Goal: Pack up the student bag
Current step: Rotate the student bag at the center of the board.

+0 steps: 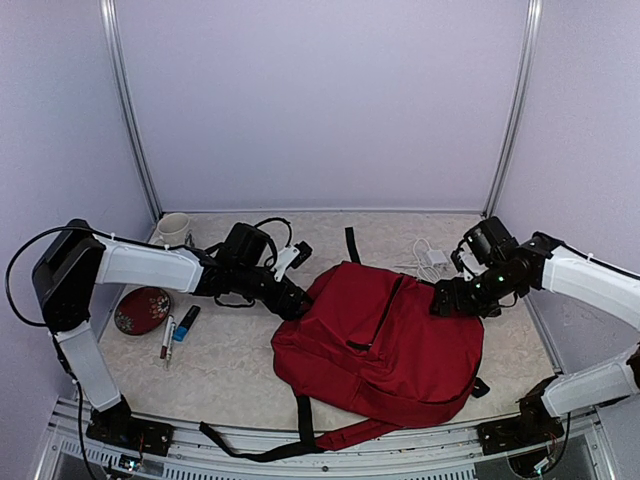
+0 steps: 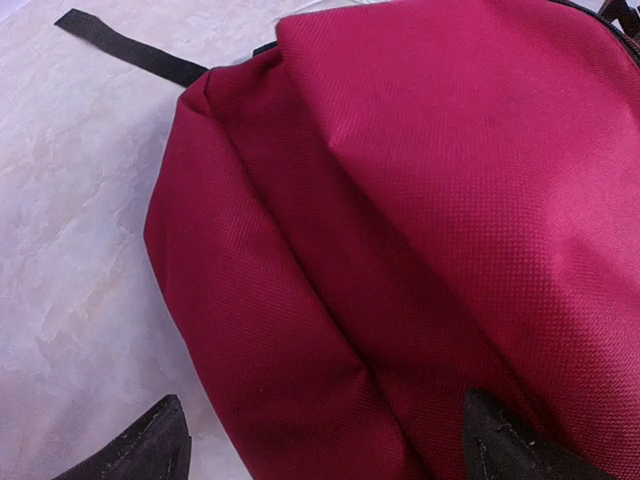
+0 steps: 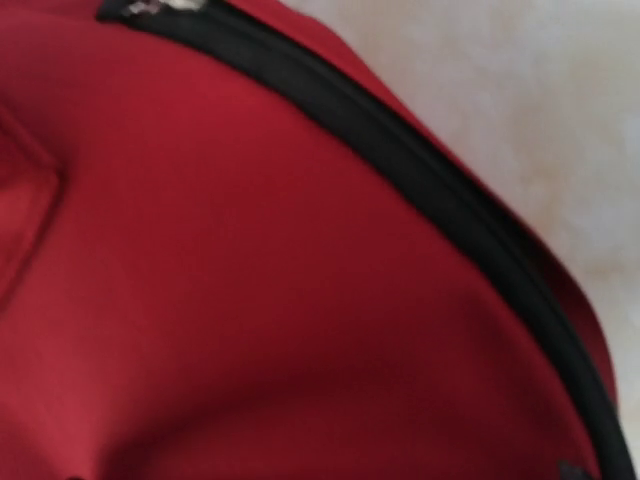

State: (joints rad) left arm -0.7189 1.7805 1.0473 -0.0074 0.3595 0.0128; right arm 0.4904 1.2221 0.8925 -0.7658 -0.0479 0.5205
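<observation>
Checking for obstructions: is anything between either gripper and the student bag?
Nothing visible does. The left fingers stand open right at the student bag, and the right gripper is at its zippered edge.

The student bag (image 1: 380, 340) is dark red, and up close its fabric shows a fine woven grid. Its zipper band (image 3: 400, 160) and straps (image 2: 130, 47) are black. The worktop (image 1: 230, 380) is pale beige with faint marbled veining. An oval case (image 1: 142, 310) is deep red with light speckles. The mug (image 1: 172, 228) is cream. A marker (image 1: 166, 338) is white with a red end, and a small stick (image 1: 186, 323) is blue and black. The charger (image 1: 433, 258) and its cable are white.
</observation>
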